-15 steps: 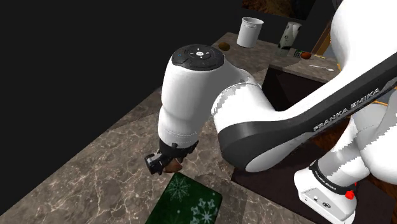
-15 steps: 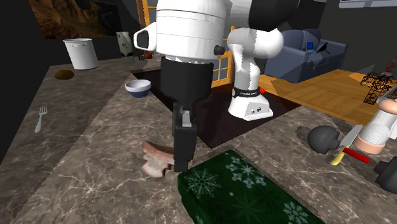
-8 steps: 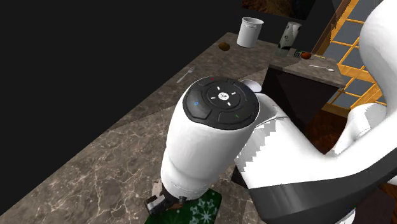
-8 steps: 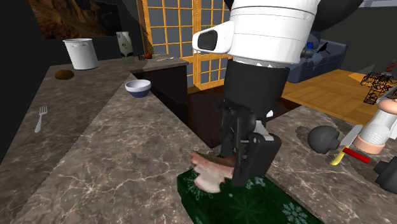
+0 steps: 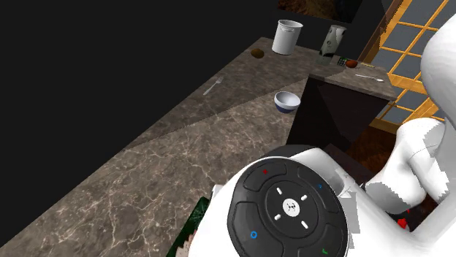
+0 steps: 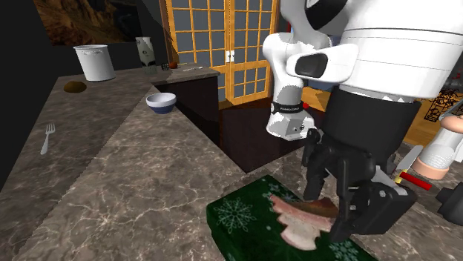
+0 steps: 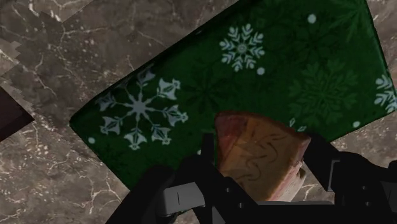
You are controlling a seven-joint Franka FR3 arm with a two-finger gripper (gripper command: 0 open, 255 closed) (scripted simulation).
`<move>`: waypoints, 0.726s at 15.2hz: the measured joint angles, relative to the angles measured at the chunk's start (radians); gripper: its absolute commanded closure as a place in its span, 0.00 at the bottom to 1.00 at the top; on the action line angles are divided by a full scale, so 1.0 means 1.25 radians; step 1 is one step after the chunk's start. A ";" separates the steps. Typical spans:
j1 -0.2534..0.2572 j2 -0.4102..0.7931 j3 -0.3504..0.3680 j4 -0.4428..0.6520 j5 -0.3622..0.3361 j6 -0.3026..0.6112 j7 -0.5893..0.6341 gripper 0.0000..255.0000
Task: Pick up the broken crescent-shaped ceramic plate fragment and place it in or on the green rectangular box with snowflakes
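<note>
A dark green rectangular box (image 6: 241,213) printed with white snowflakes lies flat on the marble counter; the wrist view looks down on its lid (image 7: 254,70), and one corner peeks out in the shoulder view (image 5: 191,228). My black gripper (image 6: 337,213) hangs just over the box's top, shut on the plate fragment (image 6: 298,221), a pinkish-brown crescent with a pale rim. Seen from the wrist, the fragment (image 7: 257,156) is clasped between the two fingers of the gripper (image 7: 261,167), a tan patterned wedge over the lid. Whether it touches the lid is unclear.
A blue-rimmed bowl (image 6: 161,101), fork (image 6: 47,137), white bucket (image 6: 94,62) and small brown lump (image 6: 73,86) sit farther along the counter. A dark recess (image 6: 230,122) cuts into it. A black round object (image 6: 378,161) and a knife (image 6: 404,170) lie beyond the box.
The arm has swung toward the second exterior view's right, carrying the fragment from the counter beside the box to above the lid. The fingers stayed shut on it.
</note>
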 measured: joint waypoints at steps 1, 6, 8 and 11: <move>0.003 0.010 -0.003 -0.002 -0.011 0.009 0.009 1.00; 0.015 0.048 -0.016 -0.017 -0.056 0.049 0.045 1.00; 0.020 0.063 -0.023 -0.023 -0.075 0.066 0.060 1.00; 0.030 0.088 -0.036 -0.026 -0.105 0.087 0.082 1.00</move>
